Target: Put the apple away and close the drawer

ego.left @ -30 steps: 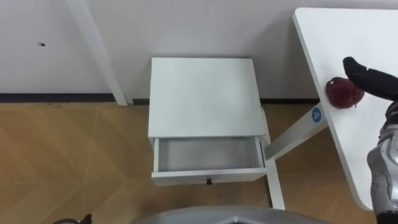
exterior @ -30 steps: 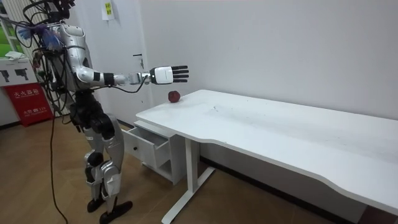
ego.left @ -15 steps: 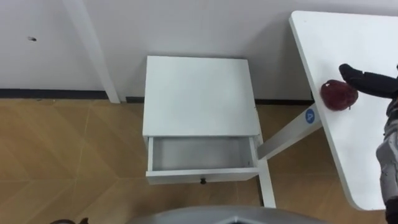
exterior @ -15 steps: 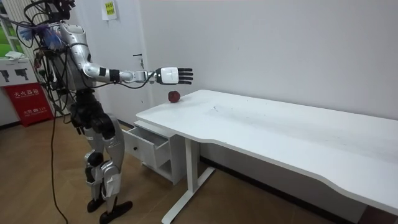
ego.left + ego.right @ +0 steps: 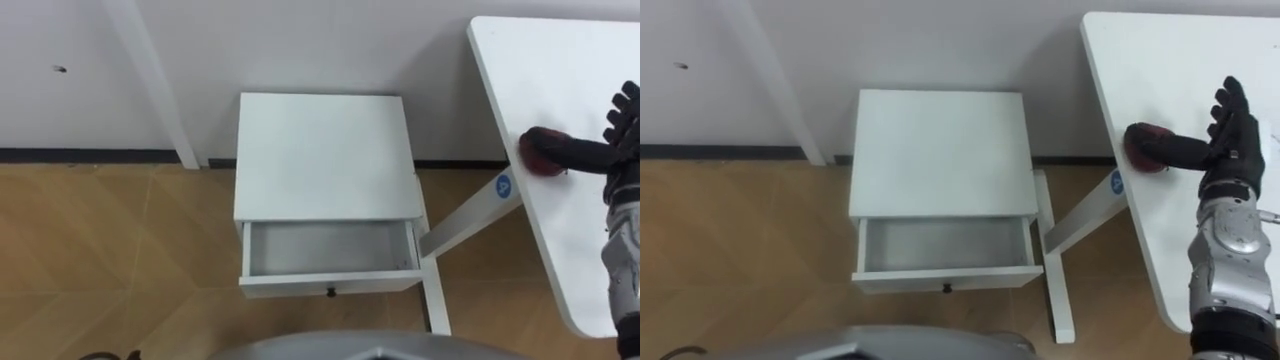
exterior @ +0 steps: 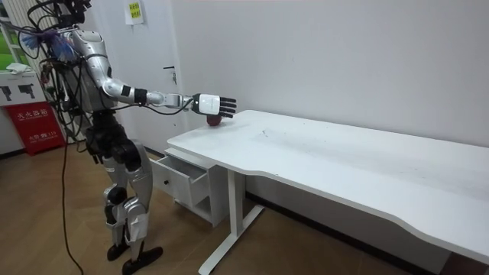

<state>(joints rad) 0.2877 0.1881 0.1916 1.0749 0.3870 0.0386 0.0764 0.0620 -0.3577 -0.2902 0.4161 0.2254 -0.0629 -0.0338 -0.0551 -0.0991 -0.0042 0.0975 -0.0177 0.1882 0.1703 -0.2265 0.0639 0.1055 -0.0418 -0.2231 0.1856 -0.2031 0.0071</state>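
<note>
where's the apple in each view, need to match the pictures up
Left eye view: apple at the far right, on the white desk near its edge, under the right hand's thumb.
Right eye view: apple upper right, same desk edge.
Room view: apple left of centre, at the desk's end, just under the hand.
Shared landmark: the open drawer, below and left of the apple in every view.

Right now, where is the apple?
The apple lies at the right eye view's right, near the white table's left edge, with the right hand's thumb reaching over it.
</note>
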